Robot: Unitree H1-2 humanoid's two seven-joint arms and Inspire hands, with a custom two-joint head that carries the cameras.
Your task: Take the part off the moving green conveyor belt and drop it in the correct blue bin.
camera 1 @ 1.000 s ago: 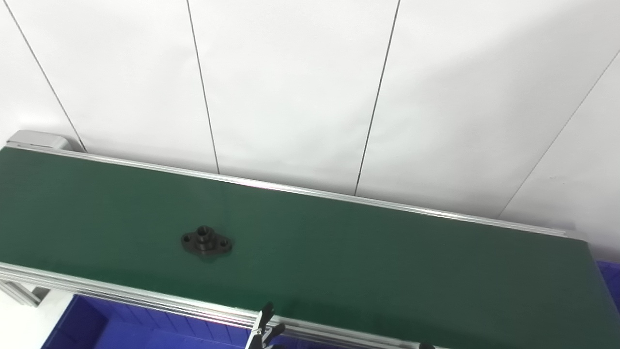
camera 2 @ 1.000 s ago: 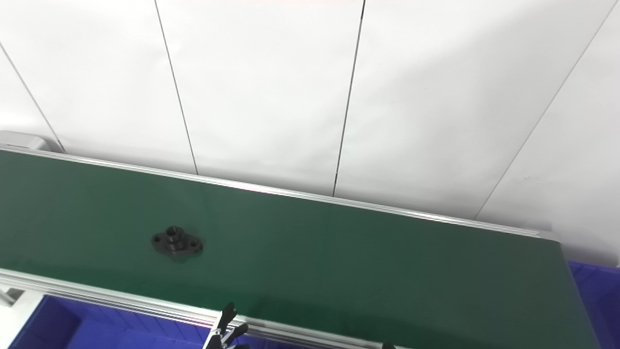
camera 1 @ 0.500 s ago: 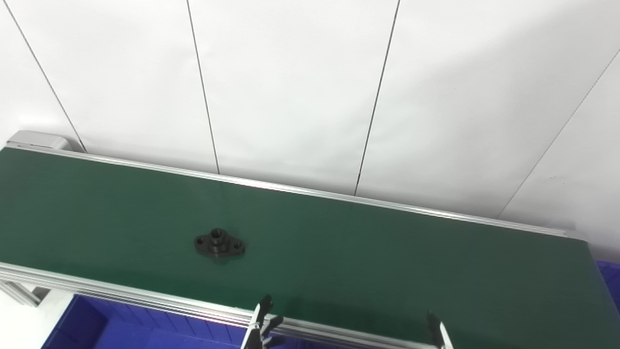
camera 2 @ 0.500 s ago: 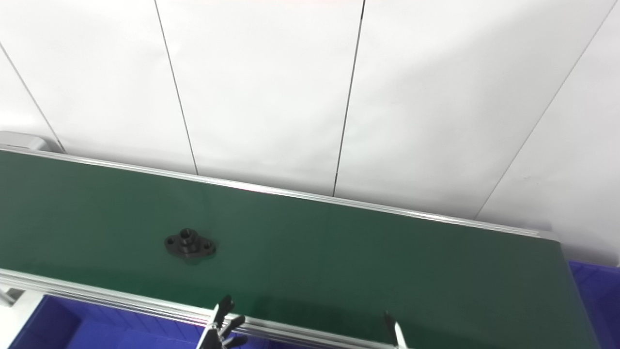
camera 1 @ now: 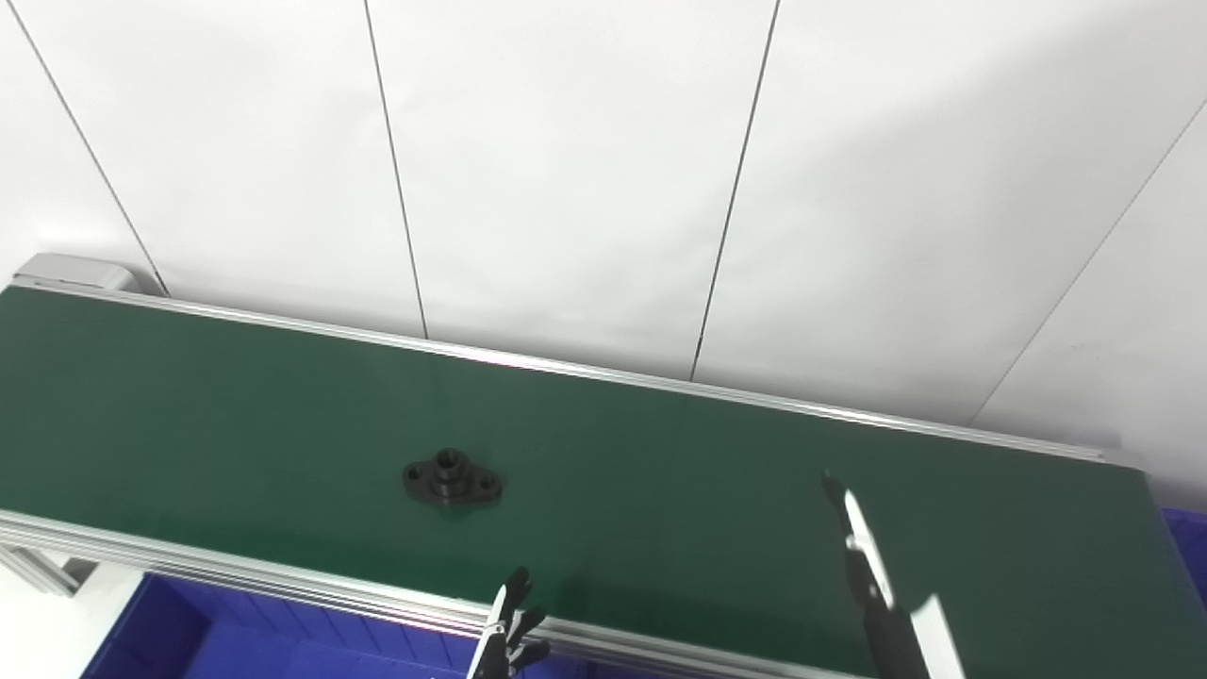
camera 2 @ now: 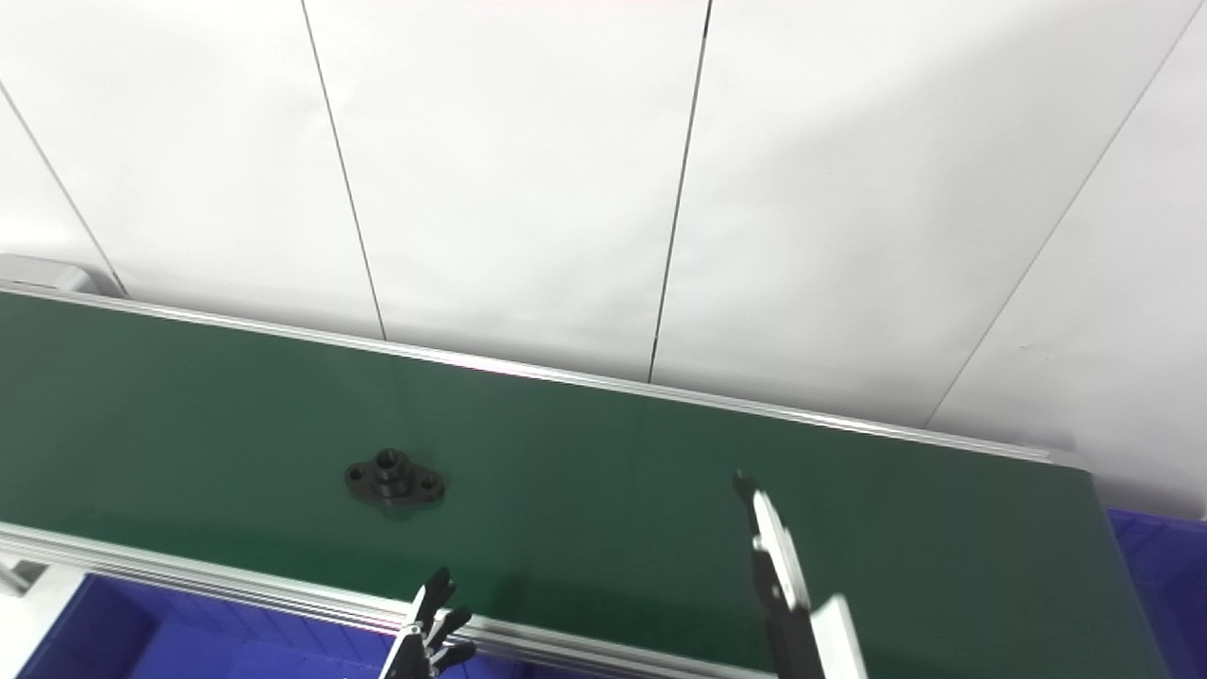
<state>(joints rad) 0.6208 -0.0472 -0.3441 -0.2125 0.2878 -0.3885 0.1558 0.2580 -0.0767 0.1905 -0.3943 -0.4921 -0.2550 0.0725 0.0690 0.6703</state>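
A black flanged part [camera 2: 395, 479] lies flat on the green conveyor belt [camera 2: 585, 509], nearer the belt's front rail than its back rail. Fingertips of the left hand [camera 2: 426, 634] show at the belt's front rail, below the part, while the right hand [camera 2: 783, 585] reaches over the belt, well apart from the part on its right. Blue bins show below the belt's front rail [camera 2: 141, 641] and past its right end [camera 2: 1165, 566].

Part [camera 1: 452, 479] on belt [camera 1: 660, 490], left of centre. Left hand [camera 1: 509, 627] at near rail, right hand [camera 1: 868, 575] over belt, well right of part. Bin [camera 1: 189, 632] below near rail; wall [camera 1: 566, 170] behind.
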